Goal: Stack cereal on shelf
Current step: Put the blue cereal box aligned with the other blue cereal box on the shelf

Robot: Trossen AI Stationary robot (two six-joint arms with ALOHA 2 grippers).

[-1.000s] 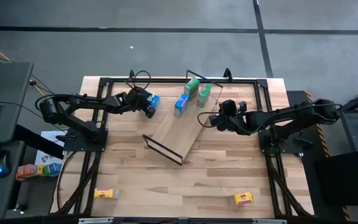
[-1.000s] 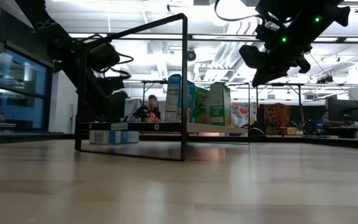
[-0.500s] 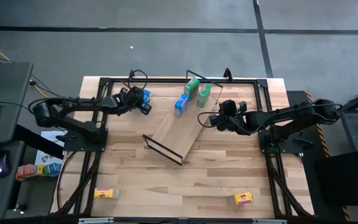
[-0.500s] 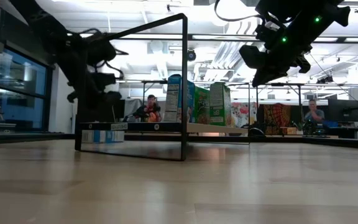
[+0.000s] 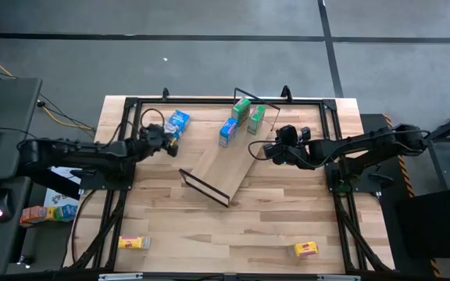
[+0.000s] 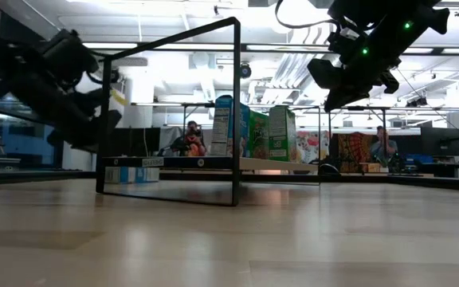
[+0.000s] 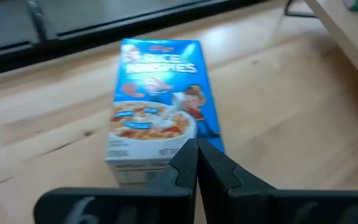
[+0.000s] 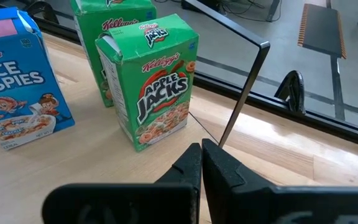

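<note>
A blue cereal box point(image 5: 178, 121) lies flat on the tabletop, left of the shelf; its printed face shows in the left wrist view point(image 7: 157, 106). My left gripper point(image 5: 167, 140) point(image 7: 197, 163) is shut, just short of the box's near end and on its left. The shelf point(image 5: 221, 168), a light-wood board with black wire ends, lies slantwise at mid-table. A blue box point(image 5: 227, 131) and two green boxes point(image 5: 241, 110) point(image 5: 257, 117) stand upright on its far end. My right gripper point(image 5: 278, 133) point(image 8: 202, 154) hangs shut above that end, beside the green boxes point(image 8: 160, 81).
Two yellow boxes lie on the table near its front edge point(image 5: 133, 243) point(image 5: 306, 250). The shelf's upright wire frame point(image 8: 241, 93) stands close to my right gripper. A black rig frame point(image 5: 209, 100) borders the table. People sit in the room beyond point(image 6: 190, 137) point(image 6: 383, 145).
My left arm has drawn back from the blue box toward the table's left and near edges, its gripper rising slightly. The box, which the gripper half covered before, has slid a little toward the left edge and now lies in full view. My right arm has kept still.
</note>
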